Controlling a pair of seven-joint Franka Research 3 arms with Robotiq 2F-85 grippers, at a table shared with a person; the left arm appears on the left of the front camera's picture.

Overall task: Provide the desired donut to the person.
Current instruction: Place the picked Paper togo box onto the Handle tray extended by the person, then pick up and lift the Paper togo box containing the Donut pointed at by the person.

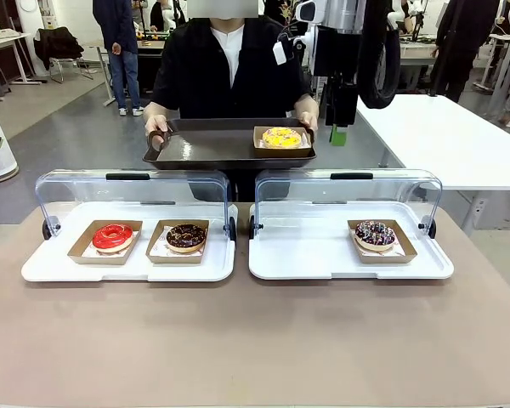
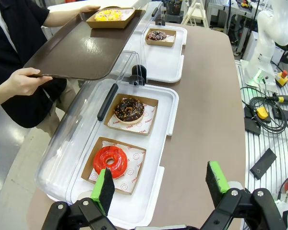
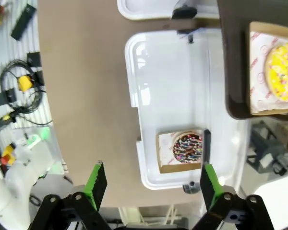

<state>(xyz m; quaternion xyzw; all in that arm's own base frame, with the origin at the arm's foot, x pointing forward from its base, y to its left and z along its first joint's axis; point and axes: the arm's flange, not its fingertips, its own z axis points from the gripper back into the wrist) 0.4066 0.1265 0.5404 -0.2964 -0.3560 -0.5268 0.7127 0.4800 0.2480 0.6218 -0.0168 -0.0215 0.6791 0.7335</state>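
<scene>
Left tool [image 2: 160, 179] and right tool [image 3: 151, 179] hang over the tabletop [image 2: 211, 96] with fingers wide apart, holding nothing. Across it, the yellow donut [image 1: 281, 137] sits in its box on the brown tray [image 1: 204, 149] that the person [image 1: 229, 76] holds with both hands.

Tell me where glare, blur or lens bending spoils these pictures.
Front view: sharp, with ceiling light mirrored in the dark tray and a pale sheen on the clear lids. Left wrist view: sharp, though the wide lens seems to bow the table edge. Right wrist view: softest of the three, with the yellow donut looking slightly washed out.
</scene>
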